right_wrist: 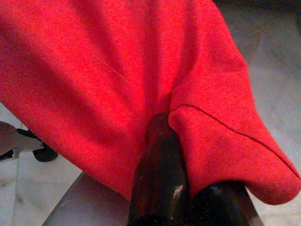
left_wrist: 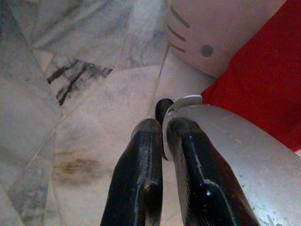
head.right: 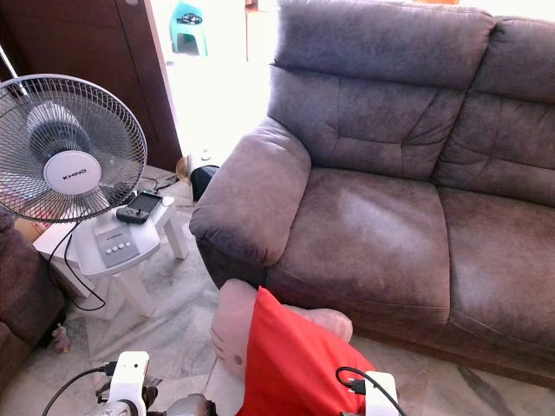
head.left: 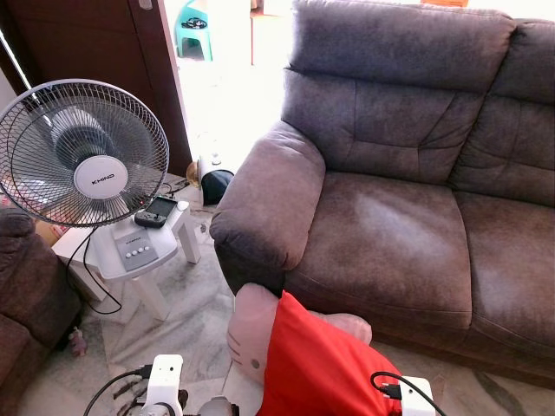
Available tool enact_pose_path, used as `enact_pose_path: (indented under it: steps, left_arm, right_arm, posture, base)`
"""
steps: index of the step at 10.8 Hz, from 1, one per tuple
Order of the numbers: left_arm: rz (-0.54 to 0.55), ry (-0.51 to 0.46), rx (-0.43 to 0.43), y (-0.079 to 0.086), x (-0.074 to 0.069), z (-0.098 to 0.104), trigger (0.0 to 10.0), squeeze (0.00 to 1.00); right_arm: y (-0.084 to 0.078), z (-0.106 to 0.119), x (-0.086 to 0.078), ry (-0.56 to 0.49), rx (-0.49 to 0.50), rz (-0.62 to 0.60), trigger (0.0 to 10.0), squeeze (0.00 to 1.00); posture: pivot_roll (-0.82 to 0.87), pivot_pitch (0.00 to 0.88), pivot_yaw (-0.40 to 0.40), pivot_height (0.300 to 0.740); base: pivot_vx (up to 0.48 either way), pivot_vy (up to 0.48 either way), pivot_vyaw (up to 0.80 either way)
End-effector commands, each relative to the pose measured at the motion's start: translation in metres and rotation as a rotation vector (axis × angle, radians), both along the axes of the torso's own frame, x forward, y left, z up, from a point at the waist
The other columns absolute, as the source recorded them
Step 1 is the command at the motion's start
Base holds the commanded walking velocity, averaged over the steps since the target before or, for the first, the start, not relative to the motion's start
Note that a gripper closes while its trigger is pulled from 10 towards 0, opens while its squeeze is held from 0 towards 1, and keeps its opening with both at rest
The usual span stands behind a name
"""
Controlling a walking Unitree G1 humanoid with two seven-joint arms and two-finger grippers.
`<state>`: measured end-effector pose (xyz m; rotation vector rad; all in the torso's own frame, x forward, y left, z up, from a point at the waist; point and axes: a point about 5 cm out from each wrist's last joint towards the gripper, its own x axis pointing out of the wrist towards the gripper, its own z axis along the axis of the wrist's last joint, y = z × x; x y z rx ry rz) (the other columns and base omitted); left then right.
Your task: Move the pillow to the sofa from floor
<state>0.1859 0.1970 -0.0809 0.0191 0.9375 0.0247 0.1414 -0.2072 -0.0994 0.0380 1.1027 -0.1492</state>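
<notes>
The right end effector (right_wrist: 162, 127) pinches a fold of the red-and-pink plush character pillow (head.left: 316, 364), held low before the brown suede sofa (head.left: 390, 234). The left end effector (left_wrist: 160, 136) hangs closed, empty. A thin fabric pinch may slip mid-lift.

Sofa (head.left: 408, 217) seat cushions bare, open from the front. Armrest (head.left: 264, 204) bulks at the seat's left end. Fan (head.left: 82, 152) on white stool (head.left: 156, 260) stands near the armrest, marble floor (head.left: 204, 303) between them. Pillow (head.left: 299, 355) just before the sofa base.
</notes>
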Motion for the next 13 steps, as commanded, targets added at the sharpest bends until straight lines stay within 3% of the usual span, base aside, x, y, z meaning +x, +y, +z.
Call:
enact_pose_path:
  steps: [1,10,13]
  left_arm:
    - [-0.019,0.025,0.008,-0.001,-0.004,-0.002,10.0,0.00]
    - [-0.012,0.009,0.014,-0.001,-0.002,-0.001,10.0,0.00]
    - [0.057,-0.129,0.028,0.011,0.021,0.015,10.0,0.00]
  right_arm:
    - [-0.001,-0.002,-0.007,0.028,0.003,-0.010,10.0,0.00]
    - [-0.001,-0.002,-0.006,0.007,0.006,-0.025,10.0,0.00]
    - [-0.002,0.005,0.005,-0.159,0.004,-0.074,10.0,0.00]
  posture:
    - [0.09,0.052,-0.029,0.693]
    - [0.09,0.051,-0.031,0.693]
    - [0.09,0.050,-0.028,0.693]
  base:
    - [0.000,0.000,0.00]
    - [0.000,0.000,0.00]
    - [0.000,0.000,0.00]
